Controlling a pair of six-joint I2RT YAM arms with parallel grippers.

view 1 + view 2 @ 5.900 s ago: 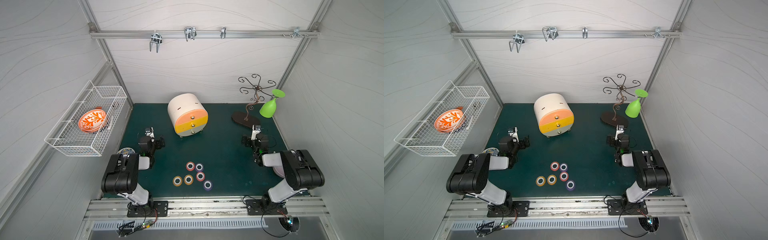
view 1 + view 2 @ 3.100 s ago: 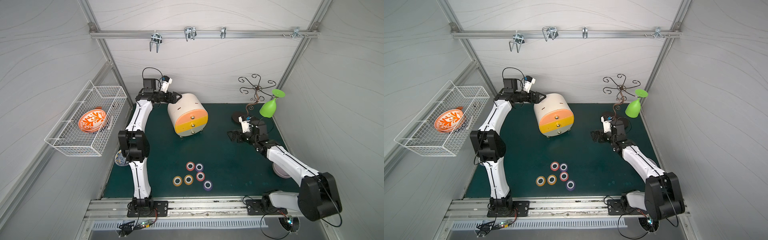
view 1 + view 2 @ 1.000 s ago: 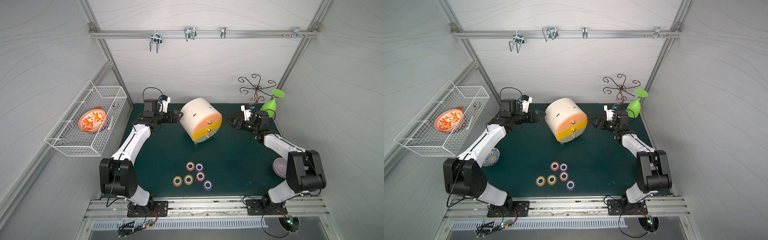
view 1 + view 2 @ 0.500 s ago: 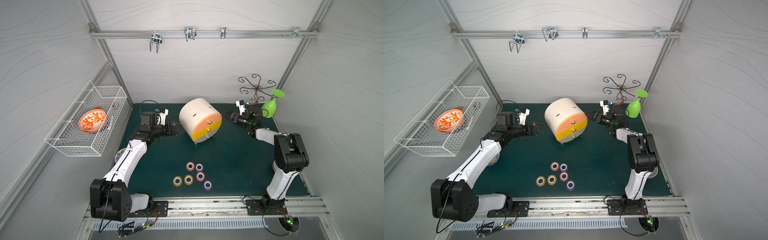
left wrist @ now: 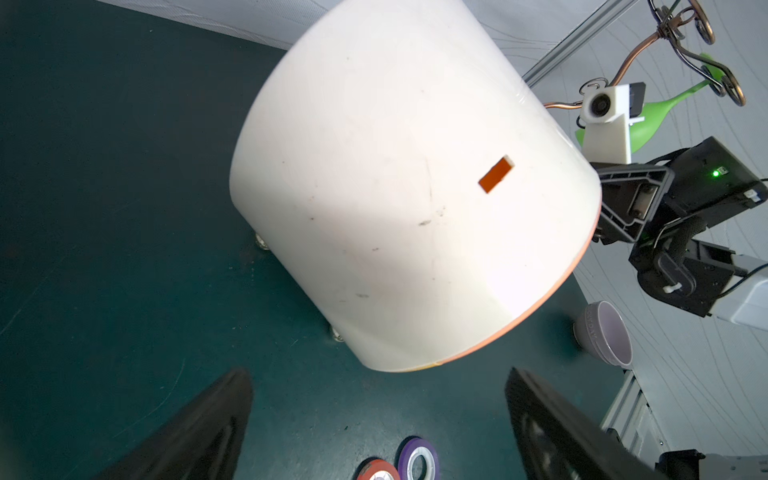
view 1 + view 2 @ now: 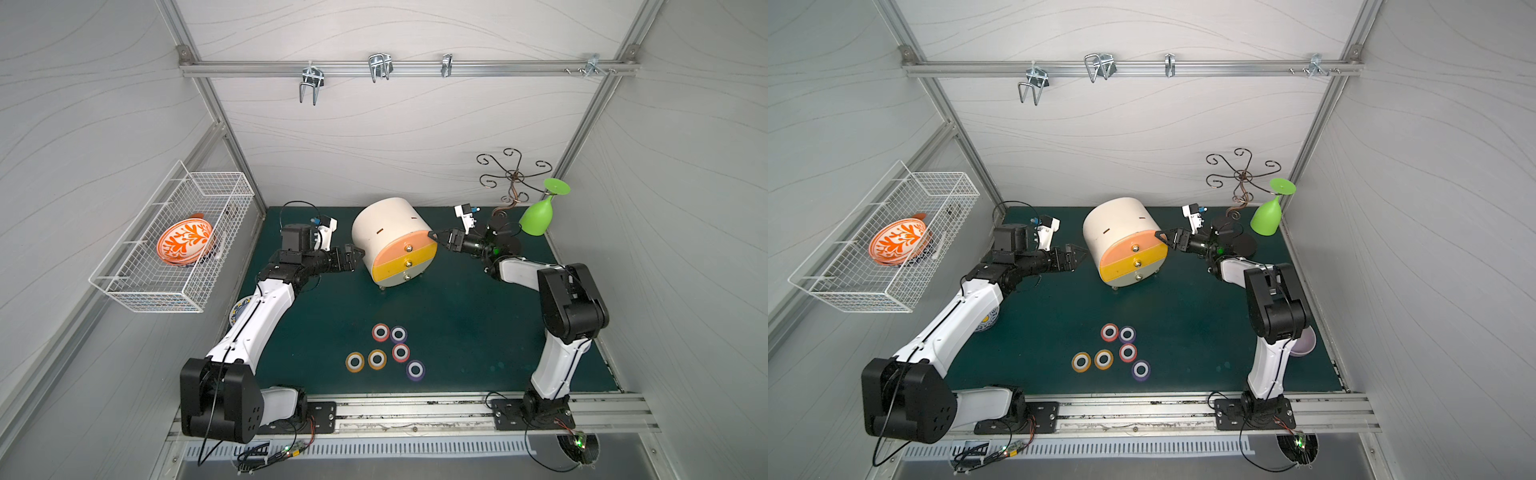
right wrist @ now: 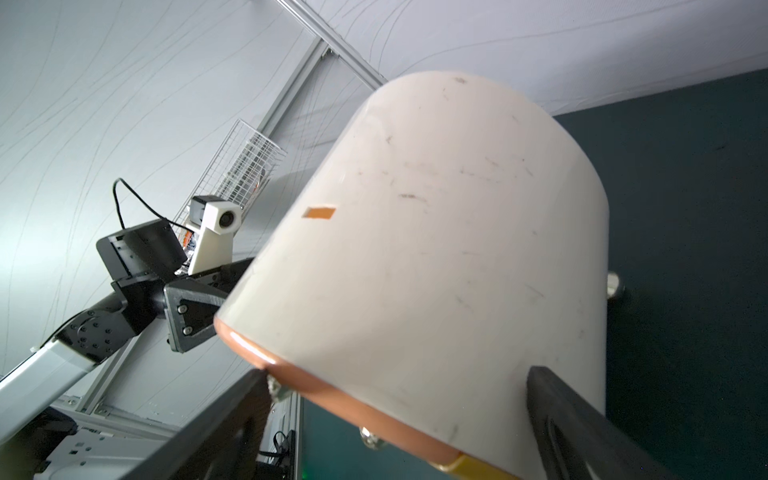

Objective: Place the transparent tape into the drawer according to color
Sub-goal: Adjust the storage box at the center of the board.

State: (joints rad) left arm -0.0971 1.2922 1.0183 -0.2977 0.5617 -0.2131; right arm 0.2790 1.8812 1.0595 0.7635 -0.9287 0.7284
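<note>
Left pincer point(image 6: 358, 252) spread beside the drawer point(image 6: 386, 232); contact unclear.

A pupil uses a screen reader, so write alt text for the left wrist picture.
A cream drum-shaped drawer cabinet on a green mat fills the view, the open left gripper before it and the right gripper at its far side. A red tape roll and a purple tape roll lie near the left gripper.

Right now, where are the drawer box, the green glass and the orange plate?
drawer box point(image 6: 386, 228): in a top view, white shell.
green glass point(image 6: 536, 218): in a top view, its cup.
orange plate point(image 6: 185, 242): in a top view, patterned middle.
</note>
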